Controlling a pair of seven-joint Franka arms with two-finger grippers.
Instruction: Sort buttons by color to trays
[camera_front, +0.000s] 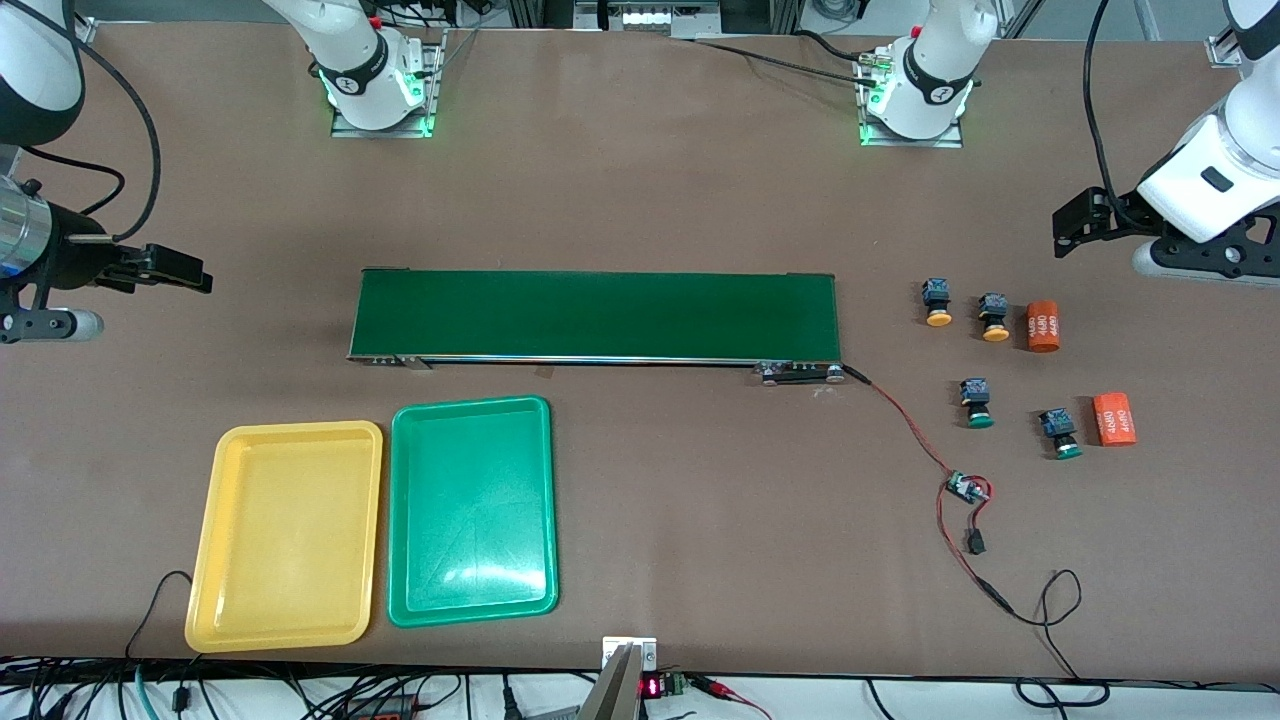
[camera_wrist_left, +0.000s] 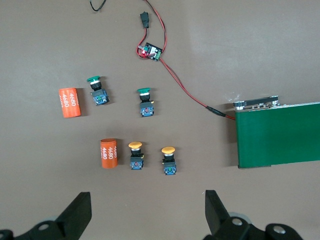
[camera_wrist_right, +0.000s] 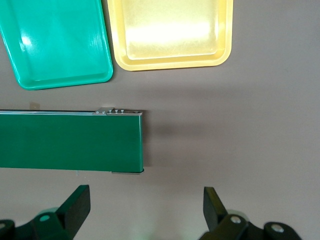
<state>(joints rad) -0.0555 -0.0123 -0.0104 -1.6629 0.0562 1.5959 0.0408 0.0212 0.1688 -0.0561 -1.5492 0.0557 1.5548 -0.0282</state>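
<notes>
Two yellow-capped buttons (camera_front: 937, 303) (camera_front: 994, 317) and two green-capped buttons (camera_front: 977, 403) (camera_front: 1060, 433) lie toward the left arm's end of the table, the green pair nearer the front camera. My left gripper (camera_front: 1064, 230) (camera_wrist_left: 147, 210) hangs open over bare table beside the yellow-capped buttons (camera_wrist_left: 135, 155), holding nothing. The empty yellow tray (camera_front: 285, 535) and green tray (camera_front: 470, 510) lie side by side toward the right arm's end. Open and empty, my right gripper (camera_front: 190, 272) (camera_wrist_right: 145, 207) hovers over bare table off that end of the belt.
A long dark-green conveyor belt (camera_front: 595, 315) crosses the table's middle. Two orange cylinders (camera_front: 1043, 326) (camera_front: 1115, 419) lie beside the buttons. A red-and-black wire runs from the belt to a small circuit board (camera_front: 967, 488) nearer the front camera.
</notes>
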